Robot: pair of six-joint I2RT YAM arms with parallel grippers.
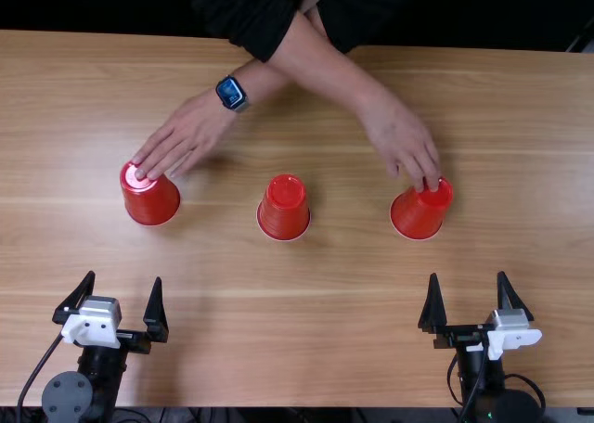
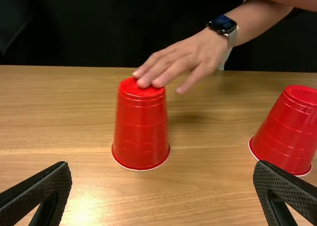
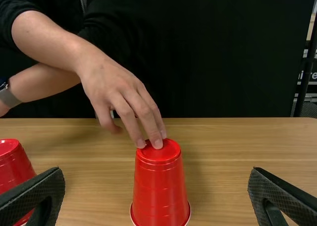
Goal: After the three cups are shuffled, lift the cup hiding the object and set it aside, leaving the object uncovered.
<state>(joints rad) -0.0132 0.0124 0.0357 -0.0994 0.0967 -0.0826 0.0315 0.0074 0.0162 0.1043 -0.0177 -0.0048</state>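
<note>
Three red cups stand upside down in a row across the table: the left cup [image 1: 149, 197] [image 2: 141, 124], the middle cup [image 1: 284, 207] [image 2: 288, 132] and the right cup [image 1: 422, 209] [image 3: 159, 184]. A person across the table has crossed arms. One hand [image 1: 181, 135] [image 2: 184, 60], with a watch on its wrist, rests its fingertips on the left cup. The other hand [image 1: 404, 140] [image 3: 121, 99] touches the top of the right cup. My left gripper [image 1: 118, 304] [image 2: 163, 201] is open near the front edge, short of the left cup. My right gripper [image 1: 470, 302] [image 3: 158, 206] is open, short of the right cup.
The wooden table [image 1: 297, 284] lies bare between the cups and my grippers. The person's dark-sleeved arms [image 1: 278, 19] cross over the table's far middle.
</note>
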